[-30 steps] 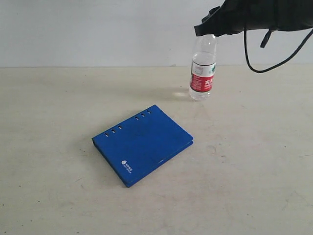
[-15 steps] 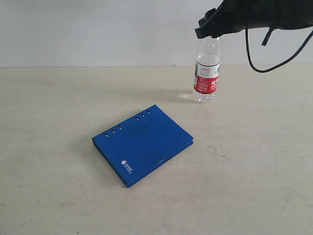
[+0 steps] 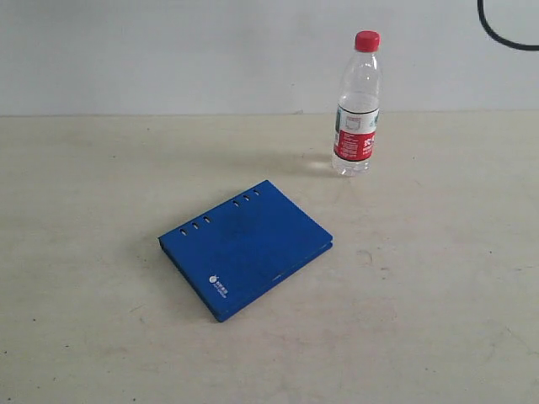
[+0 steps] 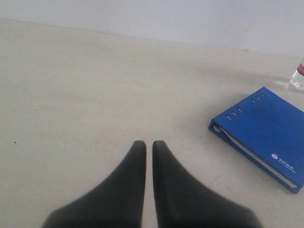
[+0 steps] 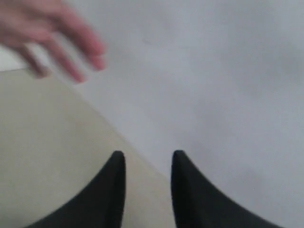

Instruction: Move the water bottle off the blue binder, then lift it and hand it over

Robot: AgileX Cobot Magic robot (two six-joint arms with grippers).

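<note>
The water bottle point(image 3: 357, 105) stands upright on the table at the back right, red cap on top, free of any gripper. The blue binder point(image 3: 245, 247) lies flat and closed in the middle of the table, apart from the bottle. In the left wrist view the binder point(image 4: 266, 133) lies off to one side and a sliver of the bottle point(image 4: 299, 78) shows at the frame's edge. My left gripper point(image 4: 145, 145) is shut, empty, over bare table. My right gripper point(image 5: 145, 156) is open and empty, facing the wall. Neither gripper shows in the exterior view.
A blurred human hand point(image 5: 52, 40) shows in the right wrist view, beyond the open fingers. A black cable point(image 3: 505, 25) hangs at the top right of the exterior view. The beige table point(image 3: 101, 194) meets a pale wall at the back.
The right gripper let go of the bottle's cap and rose out of the exterior view. The bottle shifted slightly right earlier and now stands alone.
</note>
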